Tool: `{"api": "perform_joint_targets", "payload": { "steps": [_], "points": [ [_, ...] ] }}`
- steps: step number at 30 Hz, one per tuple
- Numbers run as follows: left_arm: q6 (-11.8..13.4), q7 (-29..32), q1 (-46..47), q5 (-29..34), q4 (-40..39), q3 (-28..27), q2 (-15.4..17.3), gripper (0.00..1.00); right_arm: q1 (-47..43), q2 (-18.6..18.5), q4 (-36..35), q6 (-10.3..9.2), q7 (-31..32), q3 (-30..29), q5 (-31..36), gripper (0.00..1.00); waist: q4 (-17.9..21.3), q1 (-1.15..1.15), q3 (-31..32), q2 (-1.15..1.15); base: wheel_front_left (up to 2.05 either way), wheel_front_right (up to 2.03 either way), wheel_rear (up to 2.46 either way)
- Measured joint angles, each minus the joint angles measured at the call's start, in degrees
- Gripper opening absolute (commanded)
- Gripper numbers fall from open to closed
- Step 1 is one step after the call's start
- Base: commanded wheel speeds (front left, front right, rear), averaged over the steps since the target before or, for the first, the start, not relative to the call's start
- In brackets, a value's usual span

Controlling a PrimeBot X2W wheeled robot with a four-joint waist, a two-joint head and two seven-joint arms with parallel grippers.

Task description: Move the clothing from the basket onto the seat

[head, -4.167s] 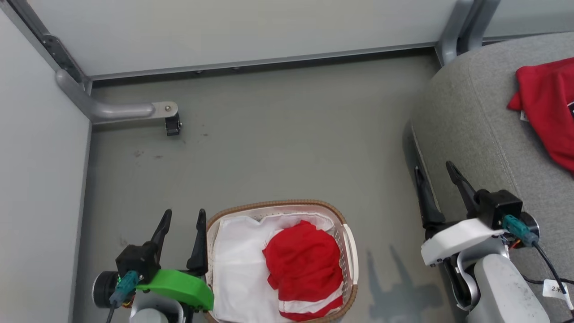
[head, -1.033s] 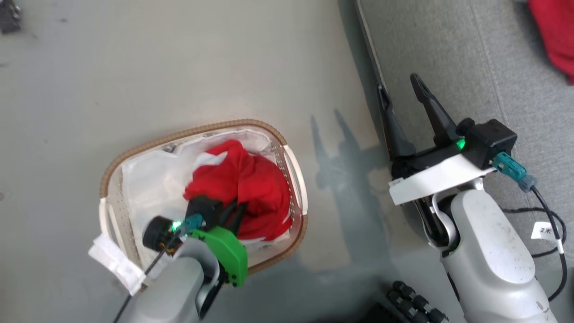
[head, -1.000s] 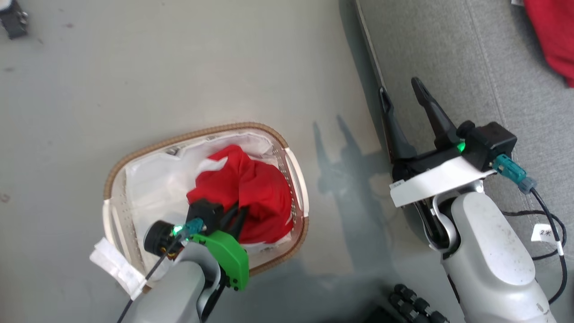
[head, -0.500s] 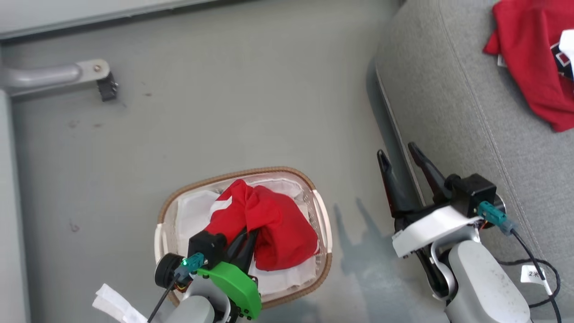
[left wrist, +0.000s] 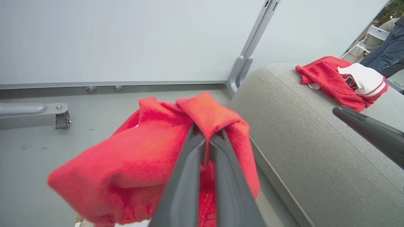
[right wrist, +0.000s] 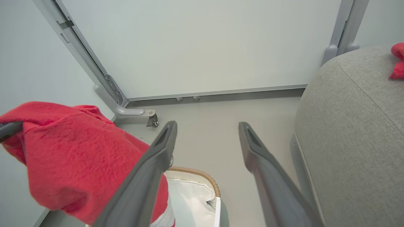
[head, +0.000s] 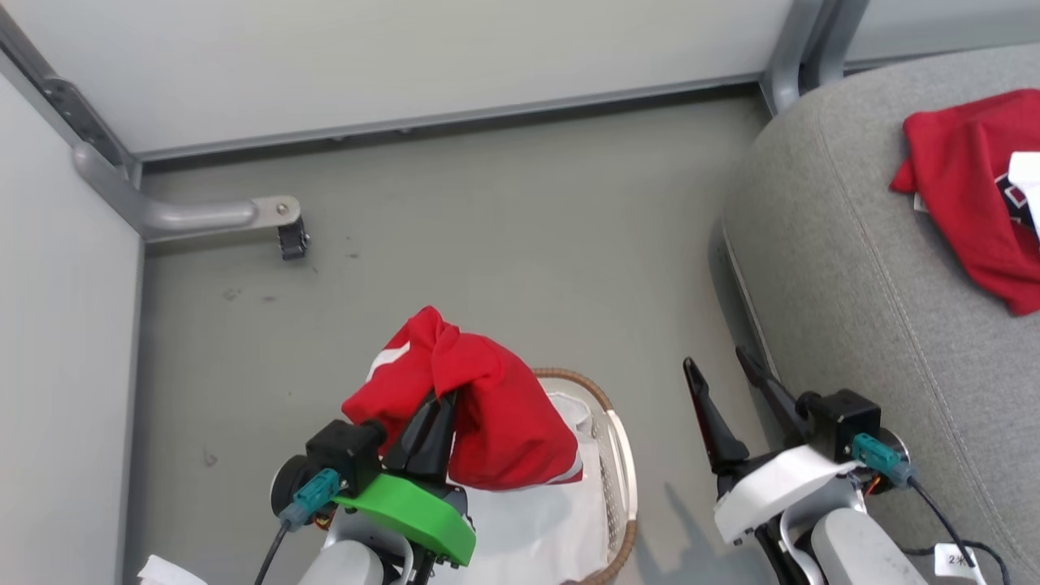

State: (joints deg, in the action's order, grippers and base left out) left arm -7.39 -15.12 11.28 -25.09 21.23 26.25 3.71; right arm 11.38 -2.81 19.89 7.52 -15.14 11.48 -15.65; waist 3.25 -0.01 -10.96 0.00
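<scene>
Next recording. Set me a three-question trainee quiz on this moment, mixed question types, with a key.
1. True or false: the left gripper is shut on the bright red fabric garment.
2. Relative to the oval white perforated plastic basket, that garment is: A) lying inside, B) held up above, C) tucked underneath.
3. Fill in: the second red garment lies on the ____.
Key: 1 true; 2 B; 3 grey fabric seat.

Bare floor (head: 504,268) between basket (head: 587,384) and seat (head: 853,268); seat edge beside right gripper (head: 715,357)
</scene>
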Motion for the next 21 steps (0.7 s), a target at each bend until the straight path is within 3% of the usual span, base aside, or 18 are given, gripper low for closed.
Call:
{"api": "perform_joint_targets", "payload": {
  "steps": [12,21],
  "points": [
    [0.0,0.0,-1.6,1.0,-10.6,-4.3,-0.5,0.00,-3.8,0.0,1.8,0.01,0.0,3.1,0.2,1.00,-1.9,0.00,6.9,0.00,0.00,0.00,0.00],
    [0.0,0.0,-3.2,0.0,-11.7,-2.8,-0.7,0.00,-3.7,0.0,-2.1,0.01,0.0,14.8,-1.9,1.00,-2.8,0.00,9.0,0.00,0.00,0.00,0.00]
  ]
}}
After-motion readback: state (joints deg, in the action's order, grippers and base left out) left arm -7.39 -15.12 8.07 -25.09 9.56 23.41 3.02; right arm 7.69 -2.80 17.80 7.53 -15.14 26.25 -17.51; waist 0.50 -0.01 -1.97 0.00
